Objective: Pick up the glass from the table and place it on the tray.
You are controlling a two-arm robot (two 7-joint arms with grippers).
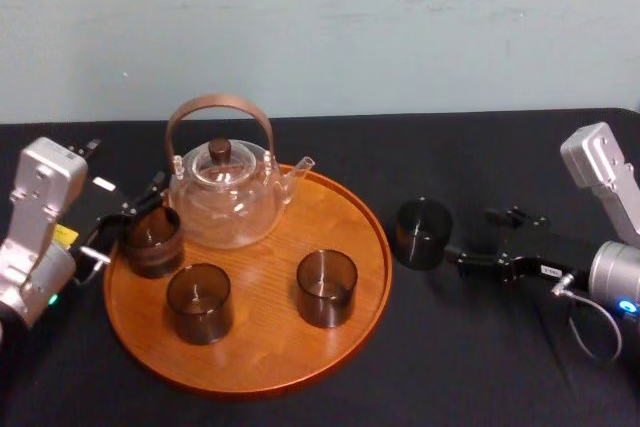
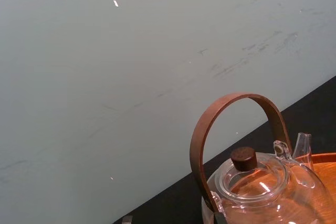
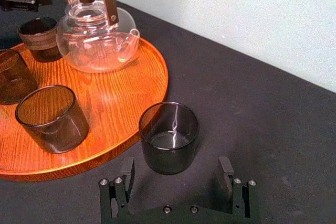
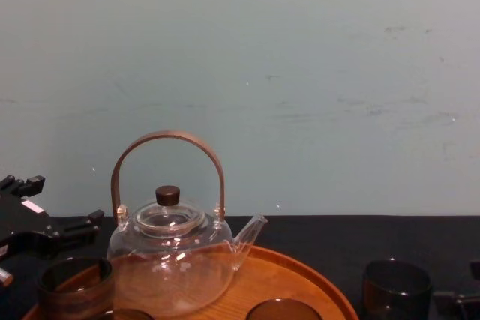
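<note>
One dark glass (image 1: 422, 233) stands on the black table just right of the round wooden tray (image 1: 350, 217). My right gripper (image 1: 482, 243) is open right behind it, on the side away from the tray. In the right wrist view the glass (image 3: 169, 137) sits at the mouth of the gripper (image 3: 176, 162), one finger (image 3: 125, 174) on each side, not touching. My left gripper (image 1: 125, 219) is open at the tray's left edge, beside another dark glass (image 1: 152, 240). The tray (image 3: 152, 72) also carries two more dark glasses (image 1: 199, 302) (image 1: 326, 287).
A glass teapot (image 1: 225, 192) with a brown arched handle stands at the back of the tray; it also shows in the left wrist view (image 2: 262, 187) and the chest view (image 4: 172, 260). A pale wall (image 1: 320, 27) closes off the table's far edge.
</note>
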